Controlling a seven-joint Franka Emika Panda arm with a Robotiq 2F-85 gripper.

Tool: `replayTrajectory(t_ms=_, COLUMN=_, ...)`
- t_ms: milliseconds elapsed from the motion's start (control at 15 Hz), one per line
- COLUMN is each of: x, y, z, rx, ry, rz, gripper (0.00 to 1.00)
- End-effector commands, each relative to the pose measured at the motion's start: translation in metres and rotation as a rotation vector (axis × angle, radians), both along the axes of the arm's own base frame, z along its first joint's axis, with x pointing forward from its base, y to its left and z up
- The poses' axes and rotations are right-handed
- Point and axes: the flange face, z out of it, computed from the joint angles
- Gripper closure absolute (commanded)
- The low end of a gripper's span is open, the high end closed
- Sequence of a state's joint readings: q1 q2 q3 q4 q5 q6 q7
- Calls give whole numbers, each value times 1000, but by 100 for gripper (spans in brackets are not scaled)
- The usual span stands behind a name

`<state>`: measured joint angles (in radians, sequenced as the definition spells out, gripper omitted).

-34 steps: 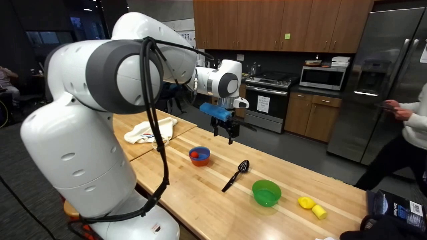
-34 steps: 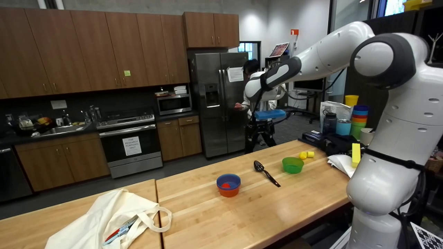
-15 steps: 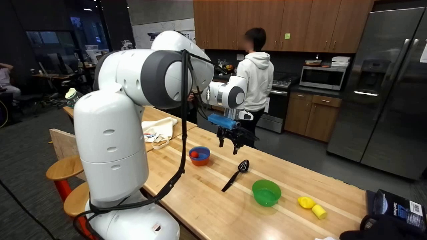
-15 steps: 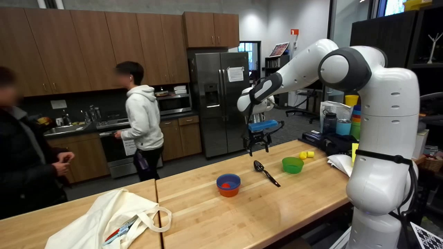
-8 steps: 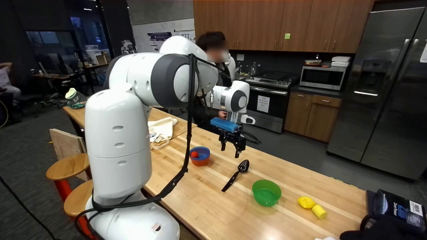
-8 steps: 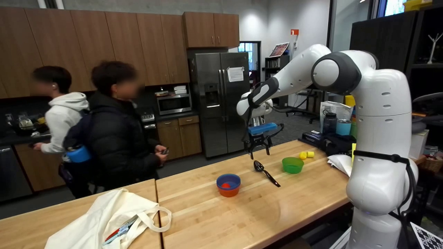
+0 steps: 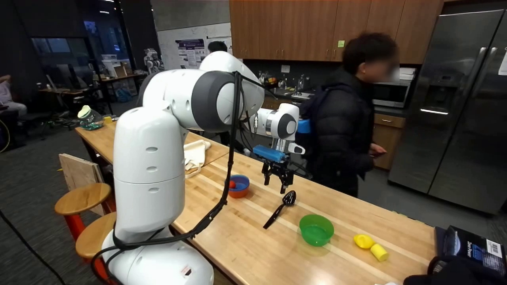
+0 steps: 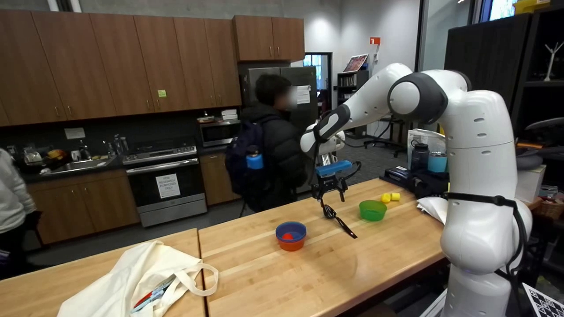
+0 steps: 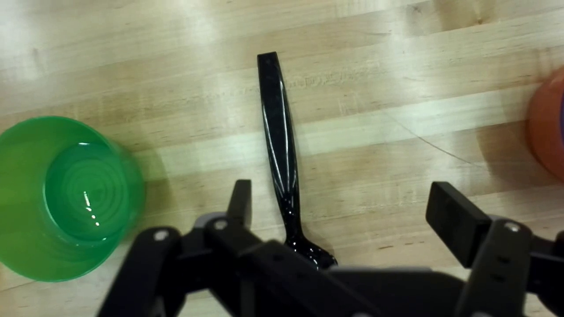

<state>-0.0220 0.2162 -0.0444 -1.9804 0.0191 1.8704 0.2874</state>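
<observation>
gripper (image 9: 348, 213) hung over the table (image 8: 264, 277) with its two black fingers (image 9: 456, 222) spread wide apart. the black spoon (image 9: 283, 163) lay flat on the table just under it, and in the wrist view the thin neck of the spoon showed between the fingers. the gripper hid some of the round end there. the green bowl (image 9: 88, 189) sat near the spoon, on the left in the wrist view. on the right, only part of the red bowl (image 9: 546, 123) showed. in an exterior view, the blue bowl (image 8: 299, 227) sat in the red bowl, and a red ball (image 8: 287, 236) lay inside. past the green bowl, a yellow lump (image 7: 363, 240) and a short yellow tube (image 7: 379, 252) lay close together. the bag (image 8: 128, 281), creamy white, lay on the next table (image 8: 26, 295), with one strap (image 8: 215, 278) reaching this one. just past the far edge, a person (image 8: 284, 145) in a black coat stood with a dark backpack (image 8: 240, 163) and a blue bottle (image 8: 254, 160) on its side. the person's face was blurred. farther back stood the stove (image 8: 145, 176), the microwave (image 8: 218, 133) and the tall gray fridge (image 7: 447, 130). brown cupboards (image 8: 128, 66) hung up high.
</observation>
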Motion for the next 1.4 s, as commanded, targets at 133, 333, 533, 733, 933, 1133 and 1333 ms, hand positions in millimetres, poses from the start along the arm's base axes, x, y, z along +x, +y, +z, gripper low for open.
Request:
replayTrajectory(t_ms=133, x=1, y=0, z=1, rx=0, ry=3, rz=0, gripper=0)
replayTrajectory(t_ms=333, x=6, y=6, z=-3, rx=-8, ry=22, rz=-6, gripper=0)
replayTrajectory(t_ms=533, x=16, y=14, z=-26, rx=-34, ry=71, rz=-25, gripper=0)
replayTrajectory(t_ms=733, x=22, y=18, z=-43, rx=-48, ry=108, rz=-37, gripper=0)
replayTrajectory(t_ms=933, x=28, y=20, z=-53, rx=-50, ry=135, rz=-40, gripper=0)
replayTrajectory(t_ms=1133, x=34, y=16, z=-53, rx=-48, ry=146, rz=-49, gripper=0)
replayTrajectory(t_ms=1333, x=40, y=5, z=-49, rx=-50, ry=149, rz=-66, gripper=0)
